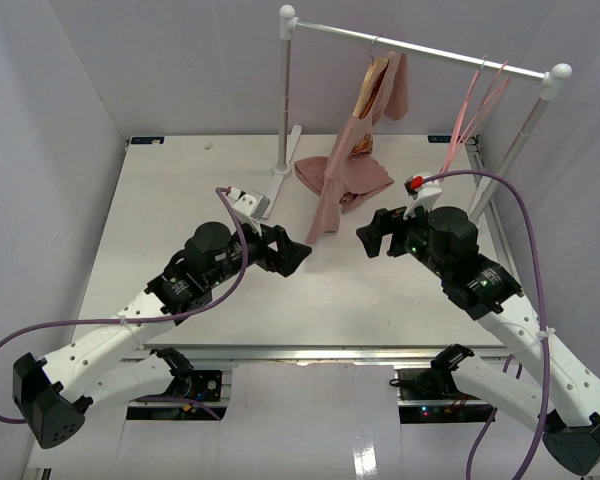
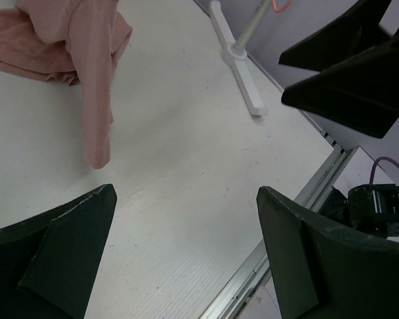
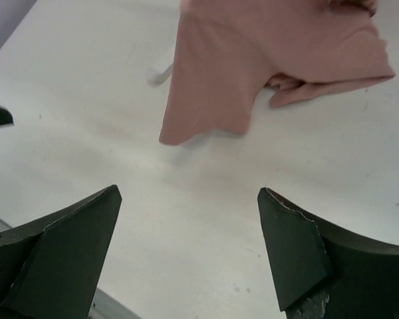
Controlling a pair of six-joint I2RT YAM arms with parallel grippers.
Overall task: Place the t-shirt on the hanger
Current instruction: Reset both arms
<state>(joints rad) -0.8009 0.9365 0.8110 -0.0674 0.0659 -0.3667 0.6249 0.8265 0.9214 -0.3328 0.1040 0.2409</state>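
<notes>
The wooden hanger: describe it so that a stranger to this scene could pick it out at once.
Find the white clothes rail at the far edge of the table. Left of its middle hangs the wooden hanger, with the pink t-shirt trailing from it onto the table. It is tan, unlike the thin pink wire hangers further right.

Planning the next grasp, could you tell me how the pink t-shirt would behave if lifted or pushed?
The t-shirt is probably floppy: it drapes from the hanger and bunches on the table. Pushed, it would likely crumple rather than slide.
</notes>
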